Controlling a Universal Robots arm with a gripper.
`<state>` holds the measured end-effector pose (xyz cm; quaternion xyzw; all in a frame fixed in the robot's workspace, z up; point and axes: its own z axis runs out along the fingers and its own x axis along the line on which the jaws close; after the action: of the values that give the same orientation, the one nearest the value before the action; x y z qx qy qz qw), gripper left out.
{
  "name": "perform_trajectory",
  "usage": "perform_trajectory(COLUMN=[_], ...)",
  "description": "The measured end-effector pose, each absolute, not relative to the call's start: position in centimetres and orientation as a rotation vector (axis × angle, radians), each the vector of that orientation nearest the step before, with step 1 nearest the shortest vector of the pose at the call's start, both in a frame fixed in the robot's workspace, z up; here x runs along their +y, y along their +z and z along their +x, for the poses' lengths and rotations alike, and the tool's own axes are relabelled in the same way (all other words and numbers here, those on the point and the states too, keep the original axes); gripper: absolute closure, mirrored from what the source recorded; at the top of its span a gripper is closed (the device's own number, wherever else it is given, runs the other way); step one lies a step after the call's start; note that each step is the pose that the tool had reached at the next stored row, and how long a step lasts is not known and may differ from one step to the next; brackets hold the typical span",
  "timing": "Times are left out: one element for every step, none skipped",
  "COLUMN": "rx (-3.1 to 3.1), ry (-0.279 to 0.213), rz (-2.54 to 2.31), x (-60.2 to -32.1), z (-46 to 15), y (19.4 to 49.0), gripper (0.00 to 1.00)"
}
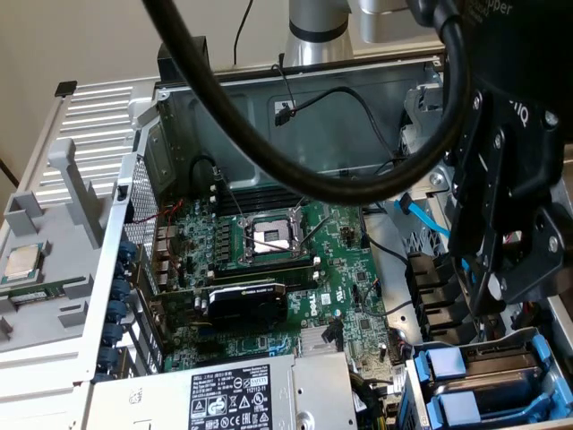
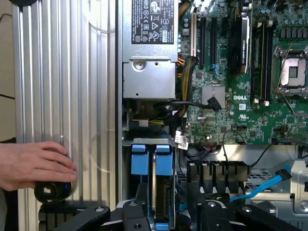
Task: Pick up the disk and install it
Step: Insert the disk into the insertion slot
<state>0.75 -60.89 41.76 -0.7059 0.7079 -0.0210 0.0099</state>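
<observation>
- Overhead, the gripper (image 1: 517,291) hangs above one corner of the open case (image 1: 295,90). Its fingers (image 1: 548,255) are spread and pinch nothing, and wiring shows through the gap.
- Directly under the fingers the disk (image 1: 501,356) sits in the bay (image 1: 537,345), clipped in its blue frame.
- From the wrist, the disk (image 2: 162,163) lies in line with the gap between the fingers. I cannot tell whether either finger touches it.
- Just beside it, on the side away from the board (image 1: 269,349), a second blue carrier (image 2: 139,160) fills the neighbouring slot.
- Past the fingers, toward the middle of the case, the green board lies flat with a bare socket (image 1: 271,237) and a black card (image 1: 246,300) standing across it.
- Near the bay is the power supply (image 1: 224,394), a grey box with a black-and-white label.
- A light blue cable (image 1: 421,215) runs close by the fingers, and a thick black cable (image 1: 269,143) loops across in front of the case.
- Well apart from the fingers, a person's hand (image 2: 33,166) rests on a ribbed silver panel (image 2: 72,72), just above a black knob (image 2: 50,191).
- On the exterior view's left, a chip (image 1: 20,262) lies on a grey plastic part (image 1: 36,215).
- A plain beige wall (image 1: 72,36) stands behind the case.
</observation>
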Motion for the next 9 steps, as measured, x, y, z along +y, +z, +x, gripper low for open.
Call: perform_trajectory(rx=[2.210,2.210,2.210,2.210,2.210,2.210,2.210,2.210,2.210], ry=[-0.066,-0.066,-0.066,-0.066,-0.066,-0.066,-0.066,-0.066,-0.066], rz=[-2.204,-2.204,-2.204,-2.204,-2.204,-2.204,-2.204,-2.204,-2.204], x=[-60.89,-60.89,-60.89,-60.89,-60.89,-60.89,-60.89,-60.89,-60.89], z=[0.75,0.74,0.74,0.74,0.74,0.74,0.74,0.76,0.84], y=[41.76,41.76,41.76,41.76,41.76,41.76,41.76,41.76,41.76], gripper=[0.55,0.55,0.55,0.55,0.55,0.55,0.55,0.55,0.55])
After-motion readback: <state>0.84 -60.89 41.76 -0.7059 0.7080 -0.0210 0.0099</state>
